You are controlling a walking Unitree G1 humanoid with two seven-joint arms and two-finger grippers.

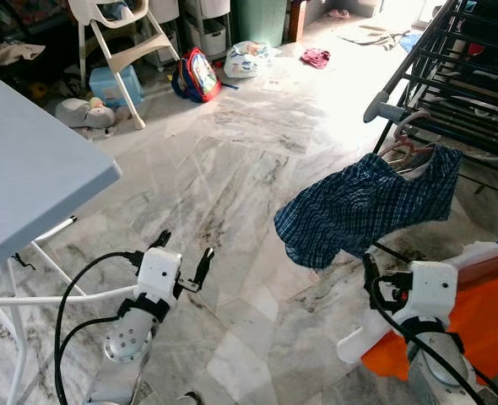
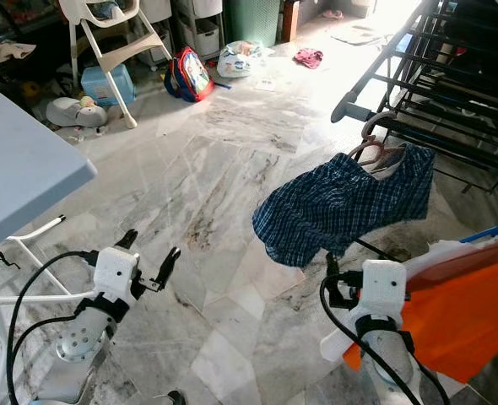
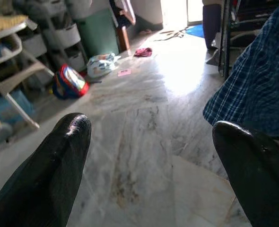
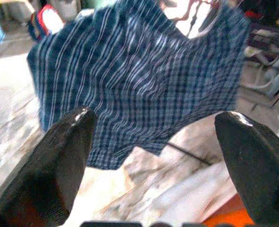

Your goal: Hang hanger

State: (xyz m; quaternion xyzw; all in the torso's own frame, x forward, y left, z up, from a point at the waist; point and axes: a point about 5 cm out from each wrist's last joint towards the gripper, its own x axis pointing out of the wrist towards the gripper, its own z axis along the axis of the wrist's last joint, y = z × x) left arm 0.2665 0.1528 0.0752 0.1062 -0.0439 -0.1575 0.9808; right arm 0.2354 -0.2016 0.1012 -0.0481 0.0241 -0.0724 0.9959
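A pink hanger [image 2: 369, 145] carrying a blue checked shirt [image 2: 338, 202] hooks over the near bar of a black drying rack [image 2: 435, 93]. The right gripper [image 4: 153, 137] sits just below the shirt, jaws apart and empty. The left gripper [image 1: 184, 263] hovers over the marble floor [image 1: 232, 169], jaws apart. The hook looks near the bar's end; a nudge could slip it off.

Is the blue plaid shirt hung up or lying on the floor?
Hung up: the plaid shirt dangles off a pink hanger on the drying rack, clear of the floor.
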